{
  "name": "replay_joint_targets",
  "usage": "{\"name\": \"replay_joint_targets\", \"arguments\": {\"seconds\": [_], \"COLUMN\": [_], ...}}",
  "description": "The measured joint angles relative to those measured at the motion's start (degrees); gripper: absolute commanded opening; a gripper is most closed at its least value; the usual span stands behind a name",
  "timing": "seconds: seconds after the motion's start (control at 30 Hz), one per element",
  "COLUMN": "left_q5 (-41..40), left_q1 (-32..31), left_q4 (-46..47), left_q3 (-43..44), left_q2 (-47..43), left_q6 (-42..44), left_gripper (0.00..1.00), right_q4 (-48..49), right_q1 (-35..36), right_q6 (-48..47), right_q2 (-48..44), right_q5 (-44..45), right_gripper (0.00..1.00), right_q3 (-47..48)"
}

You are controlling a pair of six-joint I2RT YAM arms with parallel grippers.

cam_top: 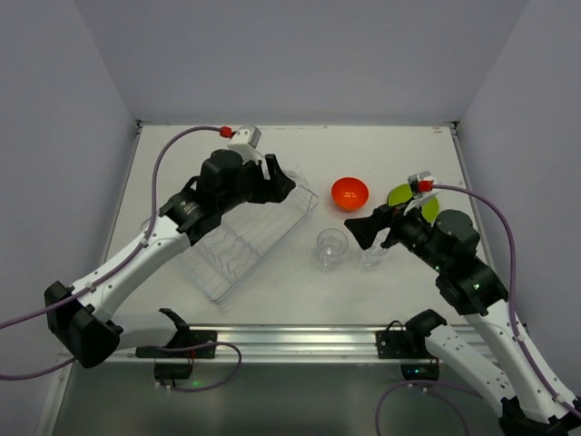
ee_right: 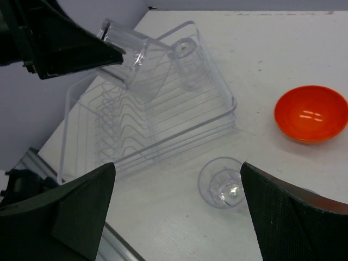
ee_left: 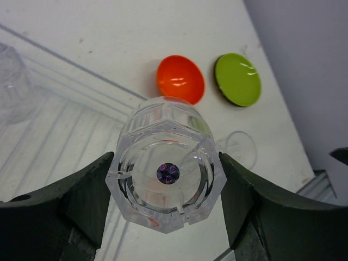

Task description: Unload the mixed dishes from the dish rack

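Gripping a small clear faceted tumbler (ee_left: 163,130) in the left jaws, base toward the wrist, long axis tilted, above the large see-through ridged dish rack (cam_top: 236,259). Probably bound for 4 o'clock in the overhead view, onto white counter (cam_top: 290,304). Holding the right jaws wide apart, empty, near a second clear tumbler (ee_right: 223,187).

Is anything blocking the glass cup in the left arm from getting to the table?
Nothing visible blocks it. The left end effector holds the tumbler above the dish rack, and bare table lies between the rack and the standing tumbler.
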Motion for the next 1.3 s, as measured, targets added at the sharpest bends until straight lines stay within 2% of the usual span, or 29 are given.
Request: {"name": "replay_joint_targets", "arguments": {"seconds": [0.17, 0.33, 0.6, 0.77, 0.87, 1.13, 1.3], "left_q5": [14.10, 28.48, 41.92, 44.85, 45.05, 41.77, 38.88], "left_q1": [-0.33, -0.33, -0.63, -1.05, -1.27, -4.90, -6.19], "left_q4": [14.29, 29.70, 54.21, 63.47, 67.71, 74.55, 75.67], "left_q3": [-8.35, -17.88, -24.96, -28.28, -30.05, -32.98, -33.48], "left_q2": [-5.86, -8.07, -8.07, -8.07, -8.04, -7.96, -7.67], "left_q6": [-1.88, -6.86, -17.66, -22.49, -24.81, -27.21, -27.19], "left_gripper": [0.00, 0.00, 0.00, 0.00, 0.00, 0.00, 0.00], "right_q4": [3.10, 8.94, 16.98, 22.88, 28.04, 41.33, 47.65], "right_q1": [0.00, 0.00, 0.00, 0.00, 0.00, 0.09, 1.64], "right_q6": [-0.37, 1.03, 3.80, 6.54, 9.01, 17.97, 21.62], "right_q2": [-0.42, -1.88, -4.81, -4.79, -4.79, -3.80, -2.23], "right_q5": [-11.32, -21.33, -30.36, -35.01, -36.98, -37.75, -37.46], "right_gripper": [0.98, 0.94, 0.81, 0.76, 0.68, 0.58, 0.41], "right_q3": [-0.33, -4.76, -8.26, -8.68, -10.03, -16.39, -17.25]}}
